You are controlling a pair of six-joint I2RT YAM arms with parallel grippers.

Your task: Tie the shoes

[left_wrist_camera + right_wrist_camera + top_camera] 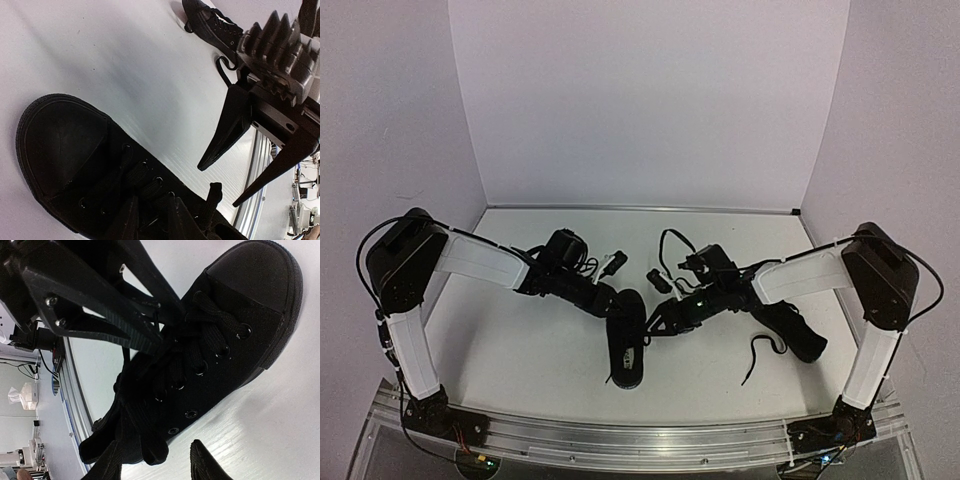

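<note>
Two shoes lie on the white table (540, 350): the middle shoe (628, 348) between the arms, and the right shoe (798, 328) partly under the right forearm, a loose lace (755, 360) trailing beside it.

Only the top view shows both arms whole. Each rises from its base to a high outer elbow, then slopes inward and down, so that the left gripper (620, 305) and right gripper (660, 318) meet over the back end of the middle shoe.

The left wrist view gives the rounded toe cap and the right gripper from the side. Its two tapered fingers (225, 130) stand wide apart above the table beside the shoe, with a lace loop between them. The right shoe sits far off at the top of this view.

The right wrist view shows the crossed laces (210, 335) and the eyelets. There the left fingers (100, 315) reach down onto the lacing near the tongue.

From its own camera the left gripper's tips sit close together over the laces with a narrow gap, and I cannot tell whether they pinch a lace
</note>
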